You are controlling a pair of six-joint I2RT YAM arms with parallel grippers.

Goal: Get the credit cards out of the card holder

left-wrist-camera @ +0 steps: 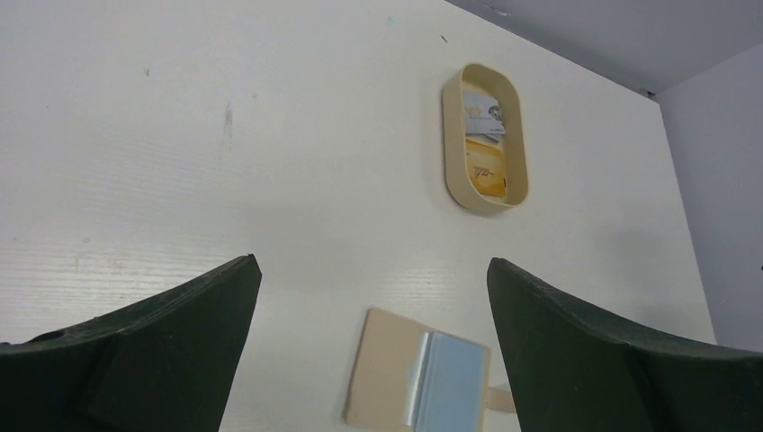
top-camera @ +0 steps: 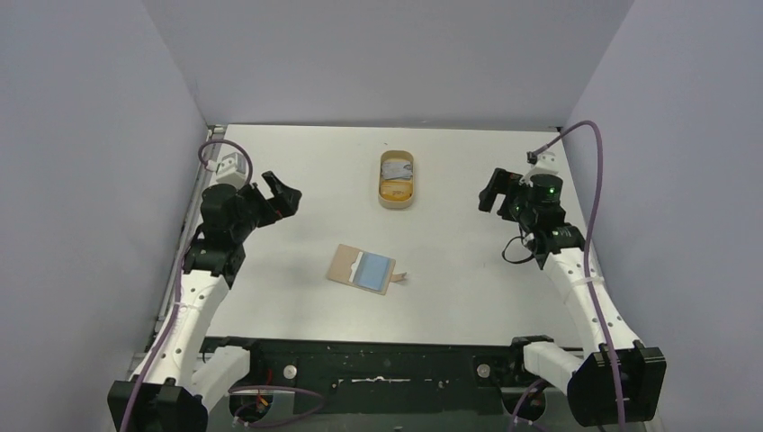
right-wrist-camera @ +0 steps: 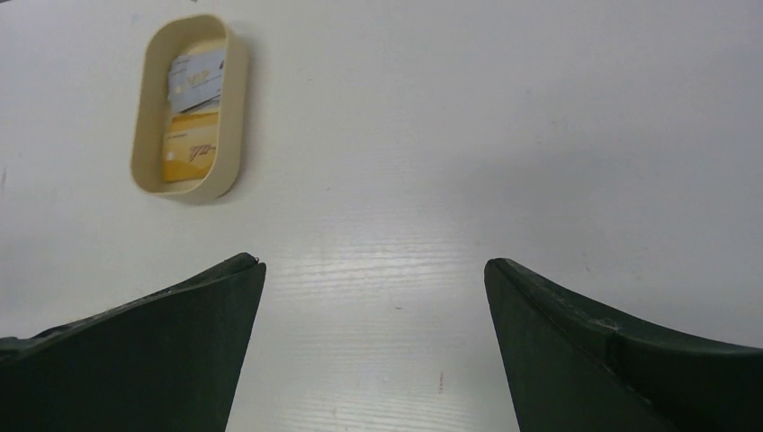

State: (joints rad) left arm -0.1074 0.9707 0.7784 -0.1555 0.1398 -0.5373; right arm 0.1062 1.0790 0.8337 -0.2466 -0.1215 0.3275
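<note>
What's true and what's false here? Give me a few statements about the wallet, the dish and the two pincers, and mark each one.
1. The card holder lies open on the table. True.
2. The left pincer grips the light blue card. False: it is open and holds nothing; the card lies on the card holder's right panel.
3. The oval dish has cards in it. True.
4. The right pincer is shut. False: its jaws stand wide apart, with nothing between them.
5. The dish sits nearer the arm bases than the card holder does. False: it is farther back on the table.
</note>
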